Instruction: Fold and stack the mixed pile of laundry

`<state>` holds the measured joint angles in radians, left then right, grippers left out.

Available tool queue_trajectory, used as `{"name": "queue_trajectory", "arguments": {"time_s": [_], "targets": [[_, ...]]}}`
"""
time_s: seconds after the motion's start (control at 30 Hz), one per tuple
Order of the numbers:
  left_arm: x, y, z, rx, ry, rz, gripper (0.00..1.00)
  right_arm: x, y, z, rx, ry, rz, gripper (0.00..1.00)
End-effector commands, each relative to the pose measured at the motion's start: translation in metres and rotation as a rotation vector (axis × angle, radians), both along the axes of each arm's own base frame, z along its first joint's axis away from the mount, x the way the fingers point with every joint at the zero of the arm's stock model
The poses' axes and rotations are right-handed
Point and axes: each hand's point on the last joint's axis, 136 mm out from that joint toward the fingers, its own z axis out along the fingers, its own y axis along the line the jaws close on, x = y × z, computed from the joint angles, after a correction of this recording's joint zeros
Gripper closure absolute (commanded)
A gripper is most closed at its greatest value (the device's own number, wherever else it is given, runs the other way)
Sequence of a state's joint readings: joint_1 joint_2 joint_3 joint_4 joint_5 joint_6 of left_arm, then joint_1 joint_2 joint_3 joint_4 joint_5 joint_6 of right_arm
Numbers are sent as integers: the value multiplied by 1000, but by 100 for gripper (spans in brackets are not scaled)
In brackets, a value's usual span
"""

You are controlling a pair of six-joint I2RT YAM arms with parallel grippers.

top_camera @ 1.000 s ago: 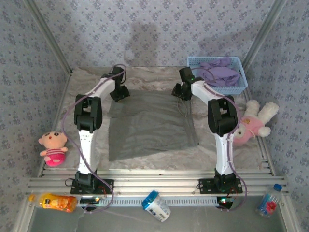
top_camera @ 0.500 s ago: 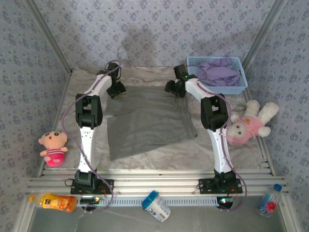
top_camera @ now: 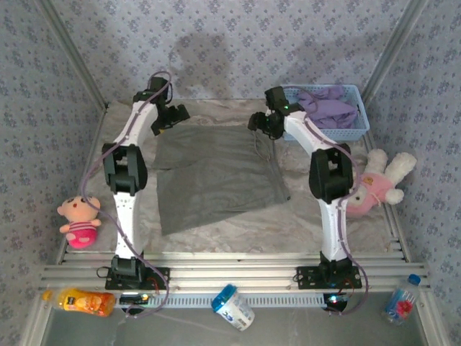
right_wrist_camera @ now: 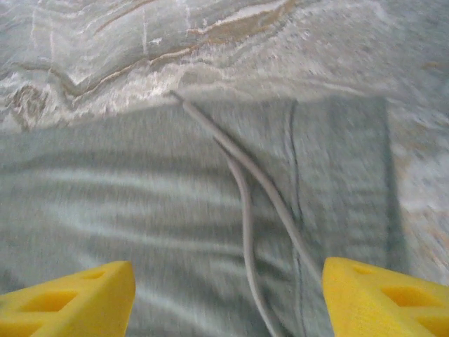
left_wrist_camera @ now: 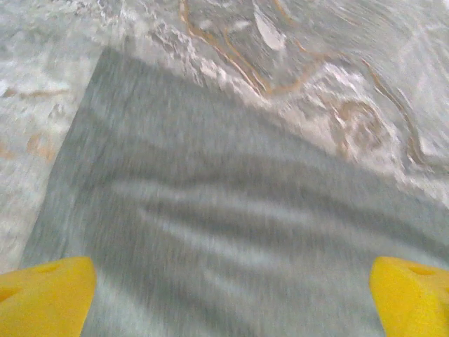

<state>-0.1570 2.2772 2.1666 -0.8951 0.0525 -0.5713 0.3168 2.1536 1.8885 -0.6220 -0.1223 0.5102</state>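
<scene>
- Gray garment [top_camera: 216,176] lies flat in the middle of the bench [top_camera: 238,232]. Its far edge runs left to right, from one gripper to the other.
- Left gripper [top_camera: 173,114] hangs over the far left corner and right gripper [top_camera: 261,124] over the far right corner. Both have jaws apart and hold nothing.
- Two loose cords [right_wrist_camera: 245,182] lie on the cloth under the right gripper and could get caught.
- Purple shirt [top_camera: 328,108] sits in the basket [top_camera: 358,128], close to the right arm.

Left arm [top_camera: 124,209], right arm [top_camera: 331,216]: white links, black joints, black bases. Thin purplish cables [top_camera: 86,186] loop alongside each. Yellow wedge fingertips [right_wrist_camera: 66,298] with recessed holes.
</scene>
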Motion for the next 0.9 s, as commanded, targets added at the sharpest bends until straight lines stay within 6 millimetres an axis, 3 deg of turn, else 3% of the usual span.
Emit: {"name": "queue_trajectory", "arguments": {"time_s": [0.0,0.17,0.33,0.43,0.57,0.73,0.87], "targets": [[-31,-14,45,-2,-83,-53,0,-39,-16,15,-36,7,17,27],[-103,-20,30,-48,-40,-50,0,-117,-37,-7,-66,114,45,26],[-181,-23,-8,-70,52,-25,0,-196,-55,-37,-60,237,59,25],[-221,-28,-33,-78,109,-12,0,-227,-61,-54,-47,306,40,23],[-253,-29,-52,-55,149,34,0,-243,-56,-66,16,361,4,18],[-272,-29,-59,-59,167,88,0,-223,-51,-69,84,339,-128,19],[-284,-23,-59,-36,187,83,0,-217,-56,-77,86,334,-221,28]]}}
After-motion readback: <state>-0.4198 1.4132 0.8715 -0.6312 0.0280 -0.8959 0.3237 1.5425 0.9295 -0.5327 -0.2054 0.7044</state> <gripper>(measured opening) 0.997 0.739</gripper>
